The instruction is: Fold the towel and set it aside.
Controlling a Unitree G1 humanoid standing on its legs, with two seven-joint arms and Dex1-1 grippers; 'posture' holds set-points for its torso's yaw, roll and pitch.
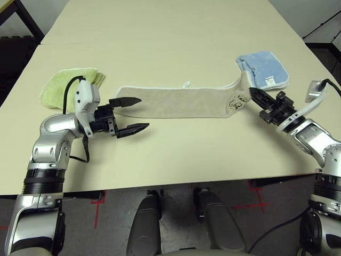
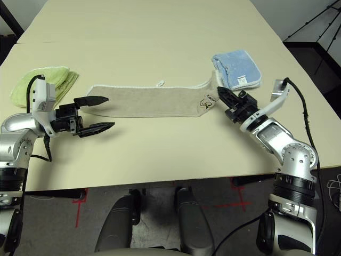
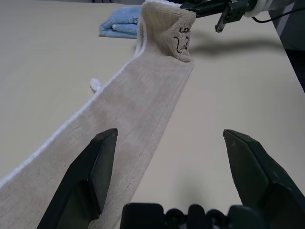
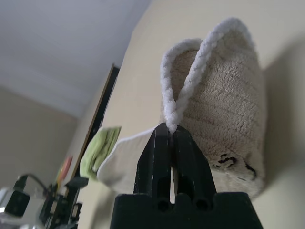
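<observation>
Three towels: one beige [image 1: 176,101], one green [image 1: 66,85], one blue [image 1: 264,69].

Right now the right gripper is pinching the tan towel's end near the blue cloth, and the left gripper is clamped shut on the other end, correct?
Not quite. The right gripper does pinch the towel beside the blue cloth, but the left gripper is open, its fingers spread above the other end, gripping nothing. The left wrist view shows this.

The left hand [image 1: 131,115] is hovering with its two black fingers spread wide, pointing toward the robot's right, forearm bent in from the left. The right hand [image 4: 170,135] is pointing forward-left, its fingers pinching together on the towel [image 4: 224,114] edge, wrist raised.
</observation>
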